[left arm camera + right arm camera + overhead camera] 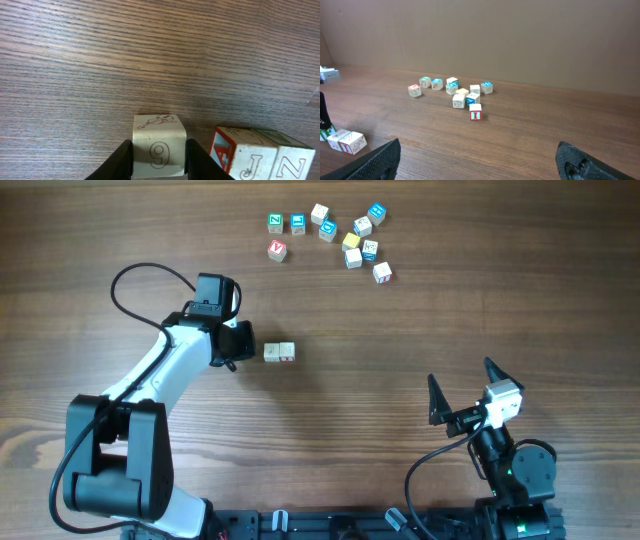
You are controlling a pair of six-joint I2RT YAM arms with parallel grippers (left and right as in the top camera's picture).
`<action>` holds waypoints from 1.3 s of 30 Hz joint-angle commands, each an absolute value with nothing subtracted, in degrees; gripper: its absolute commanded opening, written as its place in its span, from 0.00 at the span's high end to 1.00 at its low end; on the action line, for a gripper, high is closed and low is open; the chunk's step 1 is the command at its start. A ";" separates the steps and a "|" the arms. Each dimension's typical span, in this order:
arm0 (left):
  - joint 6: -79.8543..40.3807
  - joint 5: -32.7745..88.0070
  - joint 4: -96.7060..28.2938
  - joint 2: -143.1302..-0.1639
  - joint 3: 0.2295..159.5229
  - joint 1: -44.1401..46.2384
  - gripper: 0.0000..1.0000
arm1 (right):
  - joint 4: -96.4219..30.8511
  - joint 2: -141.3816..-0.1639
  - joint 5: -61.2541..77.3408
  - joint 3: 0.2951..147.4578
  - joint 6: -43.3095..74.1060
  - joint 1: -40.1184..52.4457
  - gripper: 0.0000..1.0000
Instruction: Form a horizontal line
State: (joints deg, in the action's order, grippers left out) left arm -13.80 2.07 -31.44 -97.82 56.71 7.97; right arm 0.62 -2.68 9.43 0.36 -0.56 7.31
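Note:
My left gripper is shut on a whitish cube marked 9, low over the table; from overhead the gripper hides this cube. Just right of it, a small gap away, two whitish cubes touch side by side: one marked J with a red A face and one marked N. From overhead this short row lies right of my left gripper. A full line of five cubes is not in view. My right gripper is open and empty at the front right, also in its wrist view.
A loose cluster of several colourful cubes lies at the table's far side, also in the right wrist view, with a red-faced cube nearest. The left arm's cable loops at the left.

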 commanded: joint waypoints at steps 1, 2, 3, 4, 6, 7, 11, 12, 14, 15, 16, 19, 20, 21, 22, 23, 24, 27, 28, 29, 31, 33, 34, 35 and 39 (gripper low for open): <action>-13.91 3.64 -31.46 -98.32 56.14 8.14 0.70 | 0.75 -2.44 10.20 0.32 -1.13 7.05 0.00; -13.89 3.64 -31.79 -98.32 56.14 8.14 0.70 | 0.75 -2.44 10.20 0.32 -1.10 7.05 0.00; -13.89 3.64 -32.14 -98.32 56.14 8.14 0.72 | 0.75 -2.44 10.20 0.32 -1.10 7.05 0.00; -13.89 3.64 -32.53 -98.32 56.14 8.14 0.72 | 0.75 -2.44 10.20 0.32 -1.13 7.05 0.00; -13.89 3.64 -32.86 -98.32 56.14 8.14 0.69 | 0.75 -2.44 10.20 0.32 -1.10 7.05 0.00; -13.89 3.64 -32.80 -98.32 56.14 8.14 0.62 | 0.75 -2.44 10.20 0.32 -1.13 7.05 0.00; -13.89 3.60 -31.40 -98.32 56.14 8.14 0.29 | 0.75 -2.44 10.20 0.32 -1.10 7.05 0.00; -13.91 2.96 -30.13 -98.32 56.14 8.12 0.29 | 0.75 -2.44 10.20 0.32 -1.10 7.05 0.00; -14.15 0.91 -28.75 -98.32 56.14 8.12 0.30 | 0.75 -2.44 10.20 0.32 -1.13 7.05 0.00; -15.81 -0.71 -27.83 -98.32 56.14 8.05 0.30 | 0.75 -2.44 10.20 0.32 -1.10 7.05 0.01; -16.95 -1.56 -27.29 -98.32 56.14 7.97 0.31 | 0.75 -2.44 10.20 0.32 -1.10 7.05 0.00; -19.42 -3.92 -25.08 -98.32 56.14 7.35 0.36 | 0.75 -2.44 10.17 0.32 -1.10 7.05 0.00; -20.47 -4.82 -24.62 -98.32 56.14 6.87 0.39 | 0.75 -2.44 10.20 0.32 -1.10 7.05 0.00; -20.47 -4.82 -24.40 -98.32 56.14 6.35 0.39 | 0.75 -2.44 10.20 0.32 -1.13 7.05 0.00; -20.45 -4.82 -24.38 -98.32 56.14 5.63 0.41 | 0.75 -2.44 10.20 0.32 -1.10 7.05 0.00; -20.45 -4.82 -24.64 -98.32 56.14 4.71 0.42 | 0.75 -2.44 10.20 0.32 -1.10 7.05 0.00; -20.45 -4.82 -25.04 -98.32 56.14 4.01 0.43 | 0.75 -2.44 10.17 0.32 -1.10 7.05 0.00; -20.43 -4.78 -27.46 -98.32 56.14 1.54 0.64 | 0.75 -2.44 10.20 0.32 -1.10 7.05 0.00; -20.40 -4.78 -28.58 -98.32 56.14 1.19 0.79 | 0.75 -2.44 10.20 0.32 -1.13 7.05 0.00; -20.38 -4.78 -29.91 -98.32 56.14 0.97 0.85 | 0.75 -2.44 10.20 0.32 -1.10 7.05 0.00; -20.40 -4.78 -32.71 -98.32 56.14 0.95 0.89 | 0.75 -2.44 10.20 0.32 -1.13 7.05 0.00; -20.40 -4.78 -34.72 -98.32 56.14 0.95 0.91 | 0.75 -2.44 10.20 0.32 -1.10 7.05 0.00; -20.38 -4.78 -35.44 -98.32 56.14 0.95 0.91 | 0.75 -2.44 10.20 0.32 -1.10 7.05 0.00; -20.40 -4.75 -35.97 -98.32 56.14 0.95 0.91 | 0.75 -2.44 10.20 0.32 -1.13 7.05 0.00; -20.38 -4.32 -37.76 -98.32 56.14 0.95 0.96 | 0.75 -2.44 10.20 0.32 -1.10 7.05 0.00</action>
